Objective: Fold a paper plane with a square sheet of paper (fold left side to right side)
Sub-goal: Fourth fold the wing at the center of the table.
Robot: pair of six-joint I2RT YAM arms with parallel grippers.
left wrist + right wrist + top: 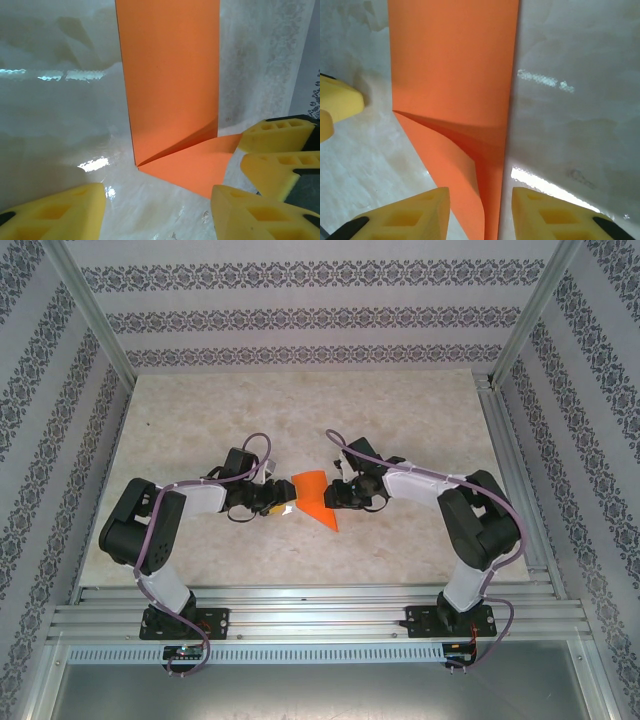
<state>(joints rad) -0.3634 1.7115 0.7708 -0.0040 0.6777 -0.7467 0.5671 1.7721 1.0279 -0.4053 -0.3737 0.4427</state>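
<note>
The square sheet of paper [314, 494] is bright orange and lies folded at the table's middle, with a pointed end toward the near side. A diagonal flap [195, 165] is folded over it, and that flap's edge [465, 175] curls up off the sheet. My left gripper [281, 504] sits just left of the paper. Its yellow fingers [55, 212] stand open over bare table, the paper's corner close to the right one. My right gripper [336, 494] is at the paper's right edge. Its fingers [555, 215] stand apart on either side of the narrow end and the raised flap, with gaps showing.
The beige marbled table [200, 420] is enclosed by patterned walls [300, 310] and aluminium posts. A metal rail [320, 612] runs along the near edge, where both arm bases are bolted. The two grippers' fingers come close together over the paper.
</note>
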